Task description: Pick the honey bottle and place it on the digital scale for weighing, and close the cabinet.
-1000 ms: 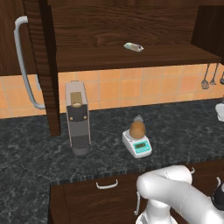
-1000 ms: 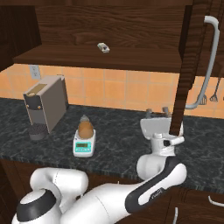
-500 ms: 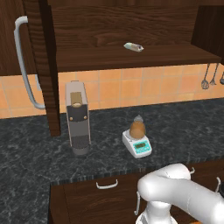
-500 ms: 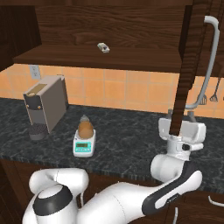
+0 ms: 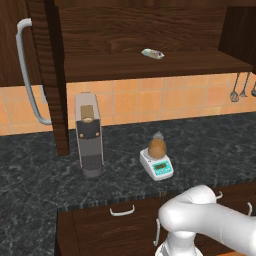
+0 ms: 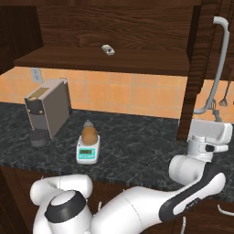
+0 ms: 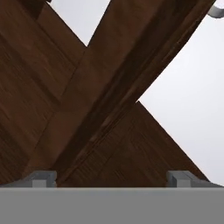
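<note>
Inside cabinet (image 5: 150,65), pale tube (image 5: 152,53), doors open

The jaws stand wide apart, nothing between them; their two grey fingertips (image 7: 40,178) rise at the lower left and lower right. Straight ahead, close, is the cabinet (image 7: 52,87), dark brown grained wood; the edge of one door runs as a broad slanted band from just above the left tip up toward the top right. Darker wood lies beyond it over the right tip; a curved silver handle (image 7: 215,11) shows far up and right of the jaws.
</note>
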### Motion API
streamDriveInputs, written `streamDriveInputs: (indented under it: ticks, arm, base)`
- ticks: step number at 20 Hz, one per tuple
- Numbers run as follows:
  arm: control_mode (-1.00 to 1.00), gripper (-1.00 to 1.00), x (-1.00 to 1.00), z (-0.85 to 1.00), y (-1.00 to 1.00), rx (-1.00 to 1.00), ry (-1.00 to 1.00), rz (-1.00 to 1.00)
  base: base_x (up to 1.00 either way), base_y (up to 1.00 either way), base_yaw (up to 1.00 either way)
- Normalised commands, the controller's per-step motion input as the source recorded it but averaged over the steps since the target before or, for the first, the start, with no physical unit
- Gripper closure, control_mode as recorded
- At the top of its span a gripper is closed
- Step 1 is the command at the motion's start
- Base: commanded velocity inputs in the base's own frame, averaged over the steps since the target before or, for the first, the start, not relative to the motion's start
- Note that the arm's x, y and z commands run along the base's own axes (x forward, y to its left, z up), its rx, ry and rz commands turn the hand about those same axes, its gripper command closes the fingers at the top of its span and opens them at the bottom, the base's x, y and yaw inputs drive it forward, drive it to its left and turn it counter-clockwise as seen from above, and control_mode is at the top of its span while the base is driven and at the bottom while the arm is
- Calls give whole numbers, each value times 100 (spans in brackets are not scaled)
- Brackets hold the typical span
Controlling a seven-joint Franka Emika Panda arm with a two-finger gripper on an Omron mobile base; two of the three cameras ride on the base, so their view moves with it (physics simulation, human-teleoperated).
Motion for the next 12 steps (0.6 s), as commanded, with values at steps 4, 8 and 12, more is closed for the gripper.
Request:
streamDriveInputs:
  ticks: [4, 8, 12]
  arm:
    - [-100, -100, -1, 48, -5, 0, -8, 0]
    - [-100, -100, -5, 60, 0, 2, -18, 0]
    - [-100, -100, -14, 47, 46, 2, -29, 0]
  base:
    - [0, 0, 0]
    - [0, 0, 0]
    - [0, 0, 0]
